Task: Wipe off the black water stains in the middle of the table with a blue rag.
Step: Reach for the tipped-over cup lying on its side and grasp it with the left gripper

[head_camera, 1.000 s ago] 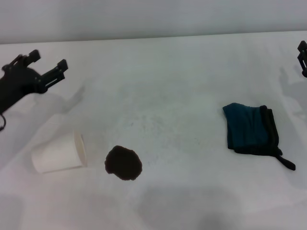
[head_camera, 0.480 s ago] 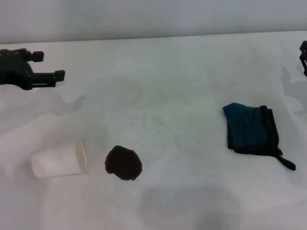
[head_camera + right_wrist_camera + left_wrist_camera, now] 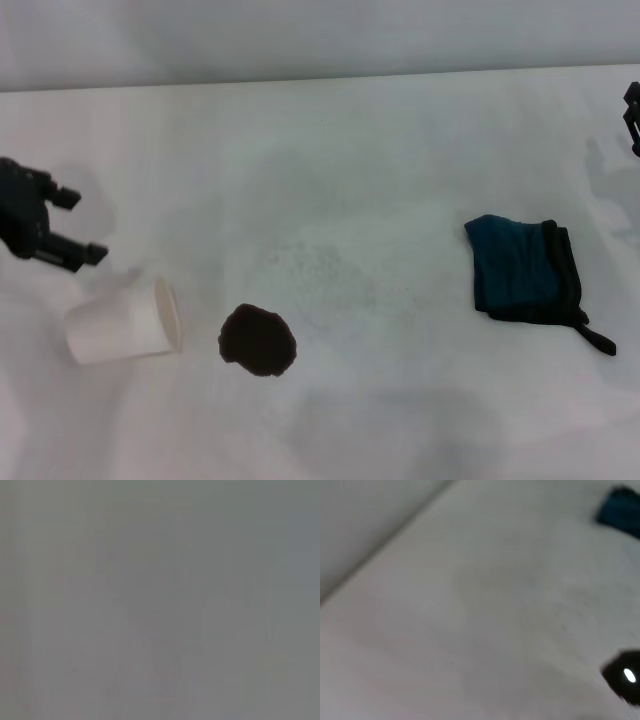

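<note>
A bare test setup, like a robotics lab: a large plain white table runs back to a blank pale wall. Only staged props lie on it, namely 1 tipped paper cup, 1 dark spill and 1 folded blue rag.

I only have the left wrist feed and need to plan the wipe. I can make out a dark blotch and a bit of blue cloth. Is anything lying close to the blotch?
Observer: Yes. A white paper cup lies on its side just to the left of the black water stains, mouth toward them, with a gap between.
Operator: Where is my left pincer relative to that cup?
Observer: The left pincer is at the table's far left, just behind the cup, open and empty.
Operator: And the right one?
Observer: The right pincer shows only at the right edge, farther back than the blue rag, which lies folded and untouched.
</note>
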